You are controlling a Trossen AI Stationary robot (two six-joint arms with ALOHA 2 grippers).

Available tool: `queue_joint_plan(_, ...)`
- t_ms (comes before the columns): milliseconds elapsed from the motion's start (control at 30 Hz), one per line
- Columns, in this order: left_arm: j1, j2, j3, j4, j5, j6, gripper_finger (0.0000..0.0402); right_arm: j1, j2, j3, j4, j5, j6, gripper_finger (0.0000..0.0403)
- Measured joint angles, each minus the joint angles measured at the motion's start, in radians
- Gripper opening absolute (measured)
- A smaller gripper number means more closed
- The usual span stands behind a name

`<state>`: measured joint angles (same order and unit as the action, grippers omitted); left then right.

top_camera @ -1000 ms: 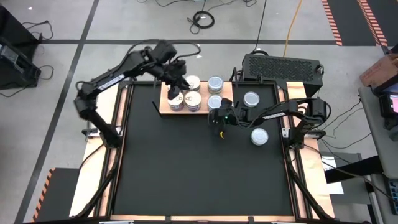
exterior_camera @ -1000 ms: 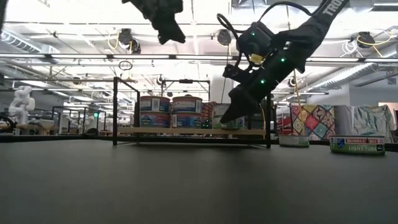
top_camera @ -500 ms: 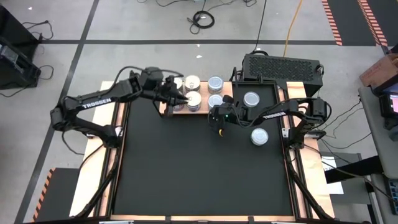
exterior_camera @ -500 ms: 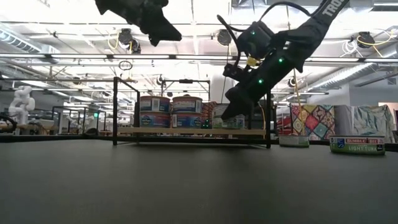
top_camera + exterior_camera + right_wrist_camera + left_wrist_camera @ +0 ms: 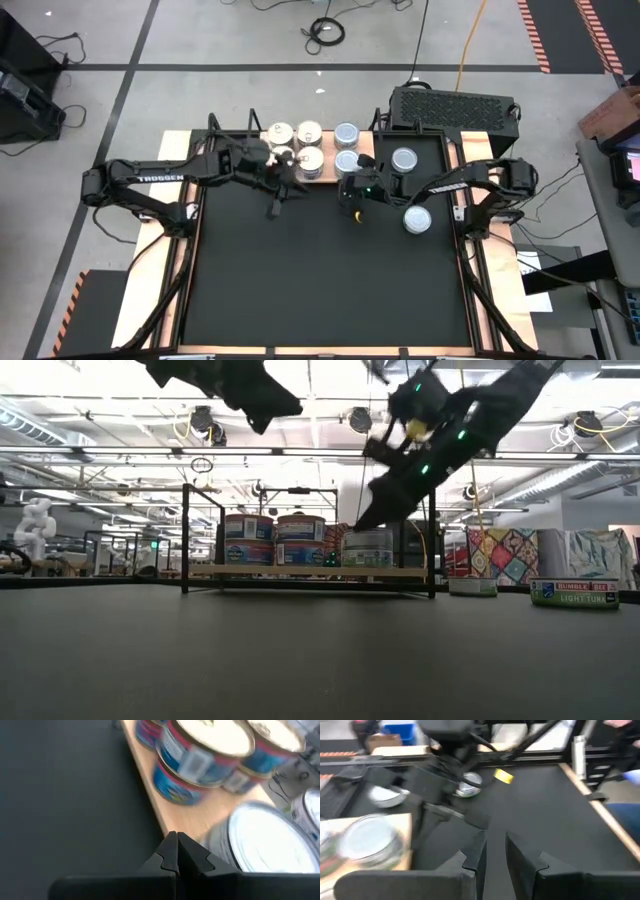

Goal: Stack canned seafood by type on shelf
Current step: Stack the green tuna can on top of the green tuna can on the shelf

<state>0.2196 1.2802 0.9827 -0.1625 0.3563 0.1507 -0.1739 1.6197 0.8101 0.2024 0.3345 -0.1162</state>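
- Shelf [image 5: 262,177] sits at the table's far edge, middle-left.
- On it: white-top tins [image 5: 311,158] in stacks at the left w/ blue labels, silvery tins [image 5: 346,161] toward the right end.
- 2 more silvery tins off the shelf on the black table [image 5: 320,270]: one [image 5: 404,159] near the far edge, one [image 5: 417,219] closer in, both on the right.
- Left gripper [image 5: 272,208] above the table just in front of the shelf, fingers a narrow gap apart, nothing in them.
- Right gripper [image 5: 355,213] by the shelf's right end, fingers pressed together, empty.
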Motion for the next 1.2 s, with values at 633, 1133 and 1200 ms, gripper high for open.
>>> queue_joint_plan(633, -0.192, 0.262, -0.191, 0.813, -0.115, -0.036, 0.0072, 0.253, -0.383, 0.0, -1.327, 0.109, 0.963, 0.0)
queue_joint_plan(1133, -0.094, 0.644, -0.058, 0.95, -0.059, -0.353, 0.0072, 0.176, -0.387, -0.201, -1.419, 0.073, 1.171, 0.0)
queue_joint_plan(1200, -0.094, 0.643, -0.058, 0.943, -0.022, -0.351, 0.0072, 0.161, -0.388, -0.221, -1.386, 0.047, 1.169, 0.0)
